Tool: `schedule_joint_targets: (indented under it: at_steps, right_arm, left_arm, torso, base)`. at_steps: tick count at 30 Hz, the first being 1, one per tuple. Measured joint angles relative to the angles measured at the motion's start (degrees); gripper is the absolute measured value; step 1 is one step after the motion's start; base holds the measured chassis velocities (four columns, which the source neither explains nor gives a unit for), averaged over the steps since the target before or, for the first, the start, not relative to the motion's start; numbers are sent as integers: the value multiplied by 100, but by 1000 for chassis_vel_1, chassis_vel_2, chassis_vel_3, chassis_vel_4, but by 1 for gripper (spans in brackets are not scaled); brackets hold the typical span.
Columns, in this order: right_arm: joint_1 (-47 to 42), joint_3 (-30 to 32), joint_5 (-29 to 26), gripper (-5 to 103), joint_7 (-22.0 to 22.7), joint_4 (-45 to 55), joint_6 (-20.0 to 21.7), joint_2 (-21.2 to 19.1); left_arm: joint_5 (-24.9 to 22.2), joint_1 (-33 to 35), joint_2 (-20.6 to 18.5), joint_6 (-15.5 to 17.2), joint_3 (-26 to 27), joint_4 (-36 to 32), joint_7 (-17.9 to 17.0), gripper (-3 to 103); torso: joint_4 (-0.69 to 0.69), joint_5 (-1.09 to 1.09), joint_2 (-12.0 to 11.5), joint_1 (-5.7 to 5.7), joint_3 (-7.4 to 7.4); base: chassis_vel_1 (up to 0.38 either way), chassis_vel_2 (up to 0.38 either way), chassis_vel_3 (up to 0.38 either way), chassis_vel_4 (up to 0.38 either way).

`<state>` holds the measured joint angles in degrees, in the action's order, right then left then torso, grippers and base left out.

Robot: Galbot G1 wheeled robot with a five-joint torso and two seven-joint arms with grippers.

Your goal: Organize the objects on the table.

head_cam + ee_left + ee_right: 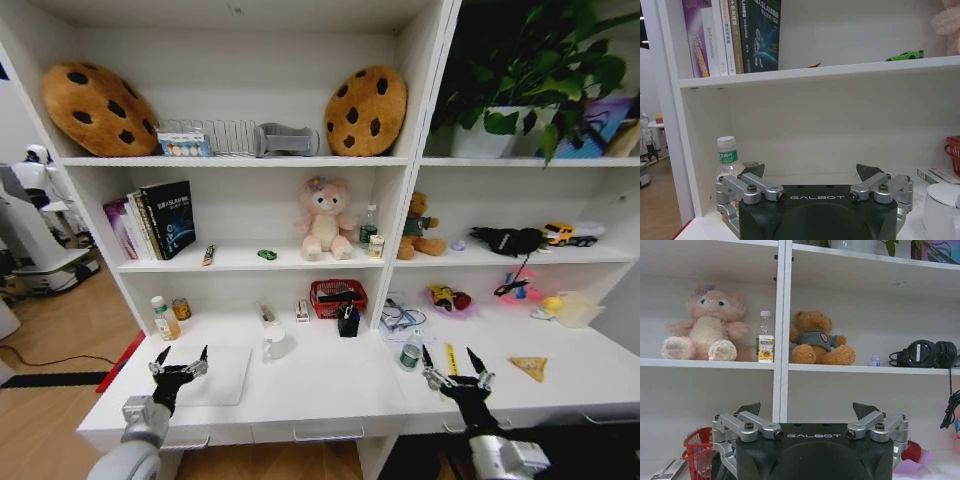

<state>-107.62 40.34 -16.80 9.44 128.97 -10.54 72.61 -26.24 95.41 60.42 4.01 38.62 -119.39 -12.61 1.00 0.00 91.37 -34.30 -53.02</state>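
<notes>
On the white table (pixel 330 395) a flat pale board (pixel 222 378) lies at the left. My left gripper (pixel 183 352) (pixel 812 171) hovers open over its left edge, holding nothing. A green-labelled bottle (pixel 163 318) (pixel 728 157) stands at the back left. A small clear green-labelled bottle (pixel 410 352) and a yellow pen (pixel 450 358) sit right of centre, just beyond my open, empty right gripper (pixel 448 352) (pixel 807 409). A tiny green toy car (pixel 267 254) (pixel 905 55) rests on the shelf above.
At the back of the table stand a red basket (pixel 337 297) (pixel 697 450), a black holder (pixel 348 320) and a white cup (pixel 273 342) (pixel 942 207). A yellow wedge (pixel 530 367) lies at the right. Plush toys, books and headphones (pixel 925 354) fill the shelves.
</notes>
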Motion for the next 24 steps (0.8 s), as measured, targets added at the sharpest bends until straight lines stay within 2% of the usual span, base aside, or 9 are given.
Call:
schedule_joint_targets:
  at_steps: [9,24]
  right_arm:
    - [132,-240,83,100,118,8,6,5]
    - [458,-494,111,100,175,-337,0,-42]
  left_arm:
    - [-10,190,21,1,115,-150,-1,100]
    - [-25,165,-21,27,97,-64,1,100]
  torso:
    - [0,-1,0,0,0]
    - [0,3,0,0,-1]
  base:
    - [-19,-14,9,8]
    - [-126,-130,130,124]
